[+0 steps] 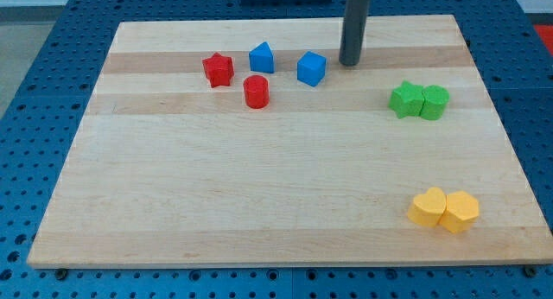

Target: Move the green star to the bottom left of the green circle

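Observation:
The green star [405, 99] lies at the view's right, touching the left side of the green circle [435, 102]. My tip [349, 64] rests on the board near the view's top, up and to the left of the green star and just right of the blue cube [311, 68]. The rod rises straight up out of the view.
A red star [219, 70], a blue triangular block [261, 57] and a red cylinder [256, 91] sit at the view's upper left. A yellow heart [429, 206] and a yellow hexagon [460, 212] touch at the lower right. The wooden board [259, 187] lies on a blue perforated table.

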